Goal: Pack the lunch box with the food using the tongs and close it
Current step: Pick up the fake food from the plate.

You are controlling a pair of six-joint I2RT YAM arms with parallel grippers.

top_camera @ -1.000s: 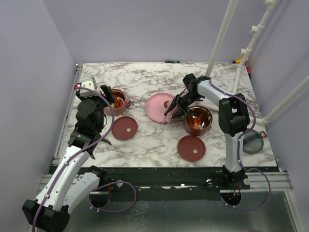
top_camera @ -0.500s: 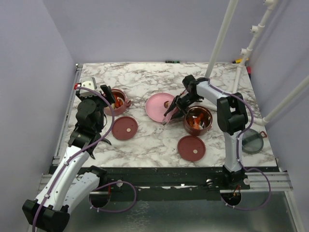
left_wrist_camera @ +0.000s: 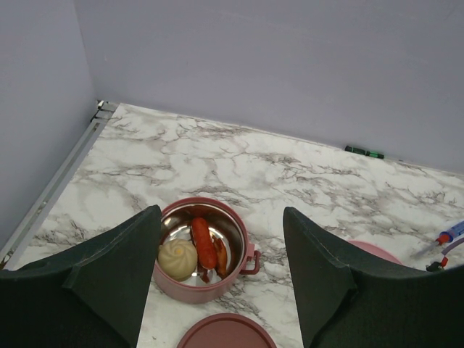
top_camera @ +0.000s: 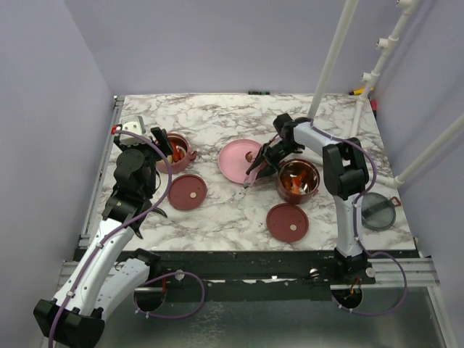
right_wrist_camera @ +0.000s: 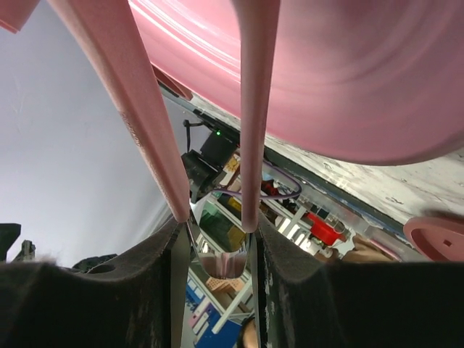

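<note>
**Tongs gripped at the plate's rim, left arm open over the far tier**

Nearest to me on the marble table point(top_camera: 217, 217), a maroon lid point(top_camera: 287, 221) lay flat in front of the right arm. A clear grey lid point(top_camera: 378, 211) lay off to its right, by the table's right edge. A second maroon lid point(top_camera: 188, 191) lay a little farther back on the left side.

Just beyond the first lid stood the right tier point(top_camera: 297, 180) of the lunch box, uncovered, with orange-red food point(top_camera: 293, 187) inside. The right gripper point(top_camera: 270, 156) hung just left of that tier, its jaws closed on the pink tongs point(top_camera: 251, 174). The tongs slanted down toward the near left, their tips past the near rim of the pink plate point(top_camera: 232, 163). I could not tell whether the tips touched the table. Seen from the wrist, the two thin arms ran out from between the black fingers point(right_wrist_camera: 109, 297) and stood apart from each other. One small dark-red piece point(top_camera: 250, 154) sat on the plate, close to the gripper.

Farther back on the left stood the left tier point(top_camera: 178, 156), also uncovered. It held a tan-cream bun point(left_wrist_camera: 177, 259) and red sausage sticks point(left_wrist_camera: 204, 243) beside it. The left gripper point(top_camera: 162, 142) hung over that tier's left side, its jaws wide apart and gripping nothing.

At the far edge, a small green-and-black thing point(top_camera: 257, 92) lay against the wall.
</note>
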